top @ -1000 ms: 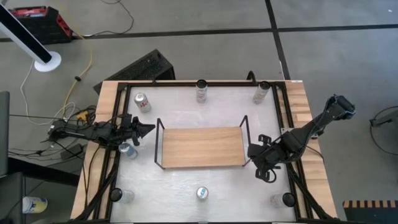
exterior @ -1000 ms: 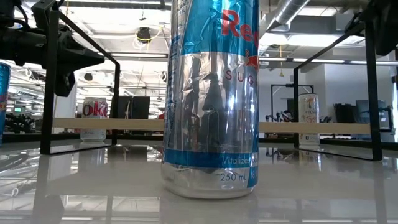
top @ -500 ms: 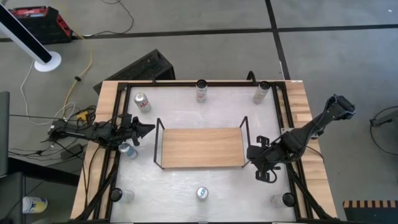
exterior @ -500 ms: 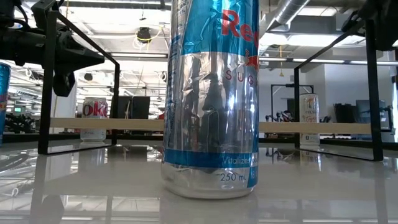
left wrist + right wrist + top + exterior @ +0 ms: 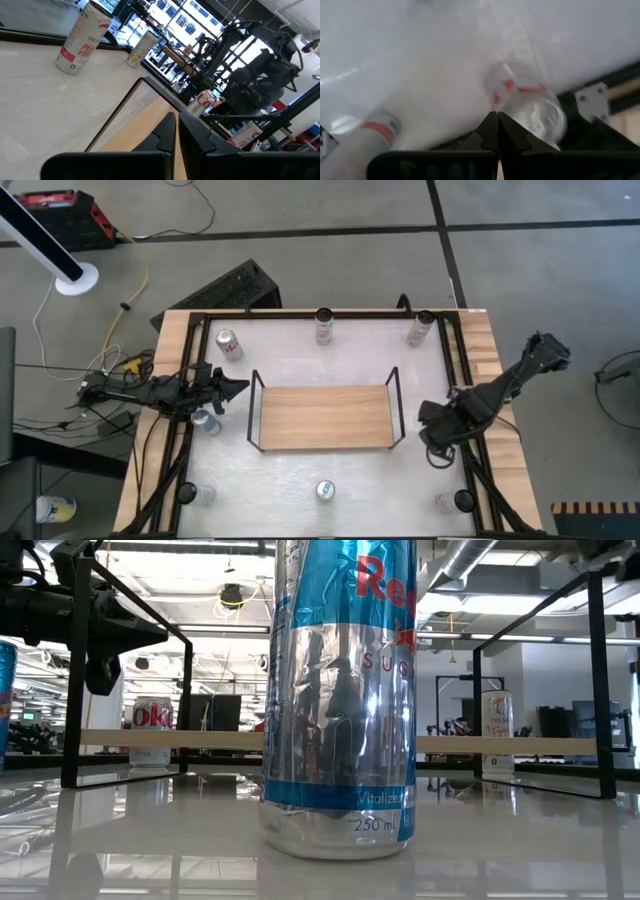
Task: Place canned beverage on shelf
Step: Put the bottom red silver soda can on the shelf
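The shelf [image 5: 325, 417], a light wooden board between black wire ends, stands mid-table with nothing on it. Several canned beverages stand upright around it: a red-and-silver can [image 5: 229, 344] far left, two cans [image 5: 324, 326] [image 5: 420, 328] by the far edge, and a blue-and-silver can [image 5: 326, 491] near the front, which looms large in the low view [image 5: 340, 690]. My left gripper [image 5: 240, 388] is shut and level just left of the shelf, beside a small can [image 5: 207, 421]. My right gripper [image 5: 435, 430] is shut and points down right of the shelf, above a blurred can [image 5: 530, 107].
A black frame [image 5: 300, 313] runs along the table's edges. More cans stand at the near left corner [image 5: 203, 495] and near right corner [image 5: 447, 501]. Bare white tabletop [image 5: 300, 365] lies between the shelf and the far cans.
My right gripper has drawn away from the shelf's right end toward the table's right edge and risen a little, tipping over until it points down. Its fingers stayed shut. Nothing else has moved.
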Robot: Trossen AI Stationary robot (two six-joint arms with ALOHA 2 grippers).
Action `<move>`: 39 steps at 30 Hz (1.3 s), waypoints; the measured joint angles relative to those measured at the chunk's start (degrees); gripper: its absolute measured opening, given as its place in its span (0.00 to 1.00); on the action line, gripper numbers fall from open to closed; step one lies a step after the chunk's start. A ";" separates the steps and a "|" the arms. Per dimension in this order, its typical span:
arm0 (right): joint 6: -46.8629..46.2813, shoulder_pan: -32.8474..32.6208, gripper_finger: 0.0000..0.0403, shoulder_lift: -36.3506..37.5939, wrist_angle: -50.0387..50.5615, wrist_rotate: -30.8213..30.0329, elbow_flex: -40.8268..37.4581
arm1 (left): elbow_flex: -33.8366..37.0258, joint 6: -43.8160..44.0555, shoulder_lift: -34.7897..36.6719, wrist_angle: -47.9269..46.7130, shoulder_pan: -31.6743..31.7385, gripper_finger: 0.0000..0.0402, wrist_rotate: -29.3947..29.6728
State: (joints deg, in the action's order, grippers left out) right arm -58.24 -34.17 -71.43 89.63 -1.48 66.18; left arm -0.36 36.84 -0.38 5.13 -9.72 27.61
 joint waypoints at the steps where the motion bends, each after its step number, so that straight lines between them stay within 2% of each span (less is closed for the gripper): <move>1: -1.17 -0.57 0.06 0.43 0.43 0.00 0.86 | 0.00 0.00 0.00 0.00 -0.02 0.01 -0.02; 5: -3.00 -2.45 0.06 4.20 -1.40 -0.07 1.32 | 0.00 0.00 0.01 0.01 -0.02 0.01 -0.20; 12: -13.54 -5.52 0.08 12.15 0.52 -0.23 -0.85 | 0.00 -0.10 0.02 0.00 -0.01 0.01 -0.46; 19: -16.89 -6.18 0.17 20.46 0.41 -7.37 -1.17 | 0.00 -0.15 0.02 0.00 0.00 0.01 -0.37; 25: -15.39 -6.18 0.31 22.52 0.37 -8.11 -1.17 | -0.01 -0.34 0.02 0.00 0.00 0.01 -0.32; 34: -7.88 -6.18 0.62 20.58 -0.16 -9.99 -1.17 | -0.01 -0.37 0.02 0.00 0.00 0.01 0.14; 39: -4.17 -6.20 0.69 18.39 -0.16 -9.04 -1.17 | 0.00 -0.39 0.00 0.04 0.00 0.01 1.65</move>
State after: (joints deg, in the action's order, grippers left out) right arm -62.41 -40.37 -53.04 89.47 -10.51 65.01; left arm -0.36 36.45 -0.38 5.17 -9.72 29.27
